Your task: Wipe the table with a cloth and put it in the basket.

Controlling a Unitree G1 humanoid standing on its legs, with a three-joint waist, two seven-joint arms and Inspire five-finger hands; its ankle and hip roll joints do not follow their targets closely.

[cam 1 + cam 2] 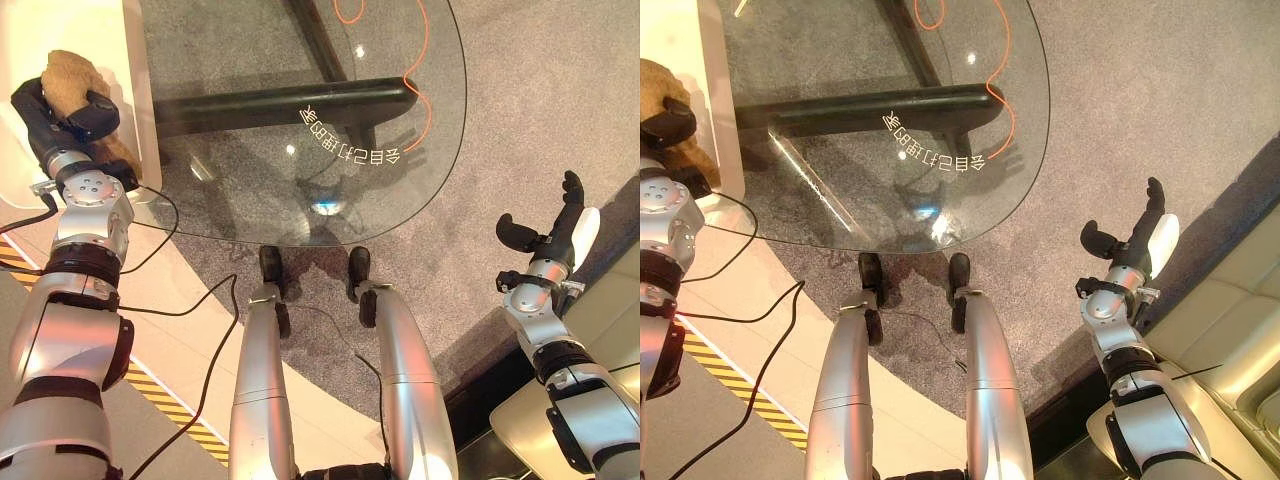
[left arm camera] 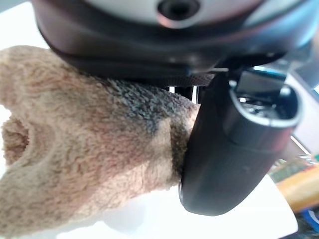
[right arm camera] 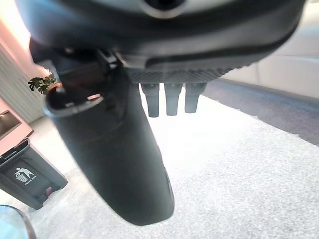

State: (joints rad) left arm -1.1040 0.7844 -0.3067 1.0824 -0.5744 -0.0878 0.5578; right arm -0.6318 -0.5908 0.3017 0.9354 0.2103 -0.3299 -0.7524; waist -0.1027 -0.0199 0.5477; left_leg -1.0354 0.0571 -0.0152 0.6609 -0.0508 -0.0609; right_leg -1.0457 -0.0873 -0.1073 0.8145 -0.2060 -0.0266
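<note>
The left hand grips a tan fleecy cloth, thumb and fingers curled round the bundle, holding it to the left of the glass table and off its top, above a white surface there, seemingly a bin or basket, though its shape cannot be made out. The hold looks firm enough for carrying. To the right of the table, well clear of its rim, the right hand hangs idle over grey carpet, fingers straight, empty.
</note>
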